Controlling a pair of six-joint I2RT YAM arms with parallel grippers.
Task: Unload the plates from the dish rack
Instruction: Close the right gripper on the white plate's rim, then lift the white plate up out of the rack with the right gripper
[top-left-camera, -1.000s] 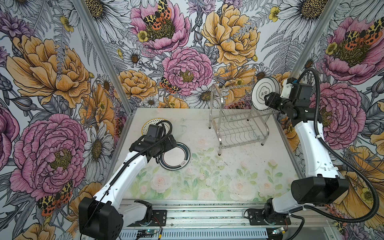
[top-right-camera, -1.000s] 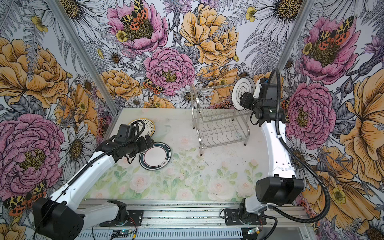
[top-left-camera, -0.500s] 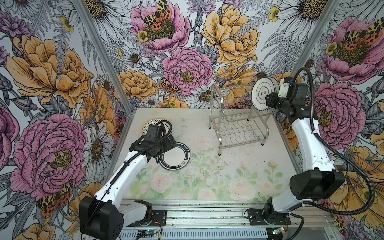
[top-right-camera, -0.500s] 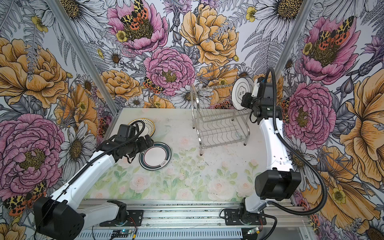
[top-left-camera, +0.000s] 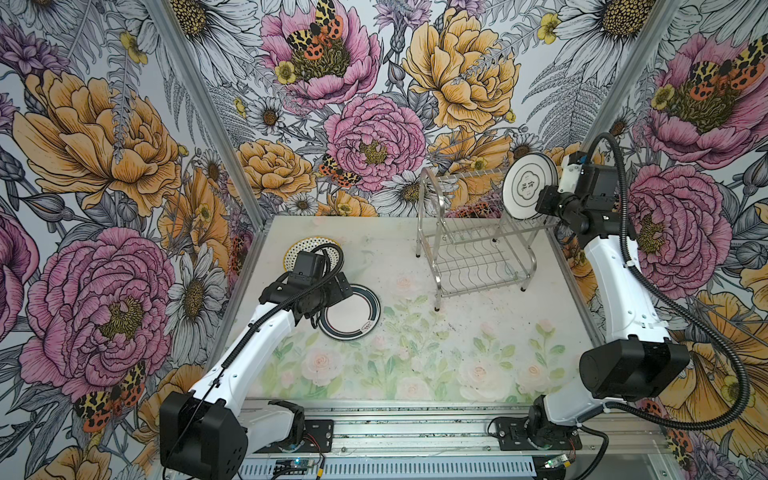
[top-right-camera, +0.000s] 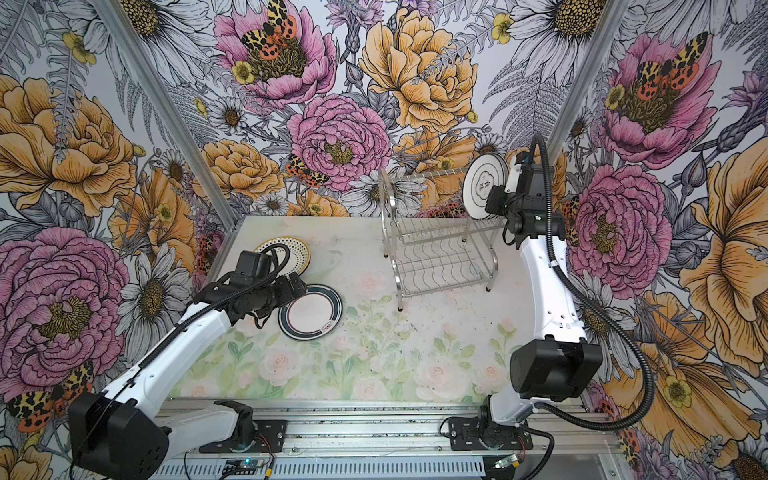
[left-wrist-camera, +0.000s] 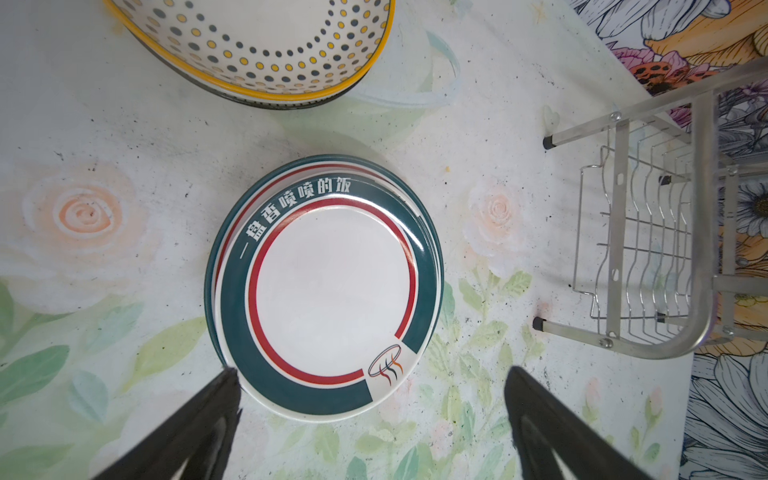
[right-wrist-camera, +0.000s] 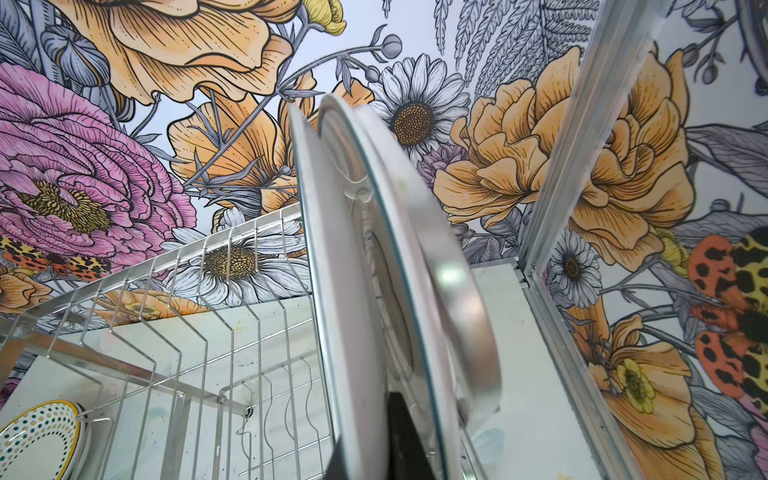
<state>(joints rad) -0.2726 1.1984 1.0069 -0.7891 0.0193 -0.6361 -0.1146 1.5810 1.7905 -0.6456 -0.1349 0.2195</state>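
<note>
**Clamping a white plate at the rack's right end**

Clamping the right tool (top-left-camera: 538, 204) on the lower rim of a white plate (top-left-camera: 524, 189), jaws drawn together on the ceramic, with one black finger (right-wrist-camera: 402, 440) showing against the plate's back in the right wrist view. Holding that plate upright on edge, its face, marked with a thin dark ring, a lobed outline and small characters, turned leftward along the rack. Sitting at the right end of the dish rack (top-left-camera: 428, 199), level with the upper tier and just beside the arched end loop (right-wrist-camera: 457, 299); not revealing whether the lower edge is resting in the slot wires. Standing on short legs at the back right of the desk (top-left-camera: 457, 361), close to the side wall (top-left-camera: 685, 270).

Hovering the left tool (left-wrist-camera: 372, 374) with jaws wide apart, gripping nothing, above the near edge of a teal-ringed plate (left-wrist-camera: 332, 286). Showing one fingertip (left-wrist-camera: 228, 380) right at that plate's rim in the left wrist view, contact impossible to judge, and the second fingertip off to the side over bare desk. Lying flat on the left half of the desk, well apart from the rack, on top of at least one more teal rim. Carrying a red inner ring, white characters on the teal band and a small emblem by the rim. Lying farther back, near the left rear corner, a yellow-rimmed dotted plate (left-wrist-camera: 270, 41), stacked on a darker rim, apart from the teal stack and partly covered by the left arm (top-left-camera: 257, 345) in both top views.
</note>
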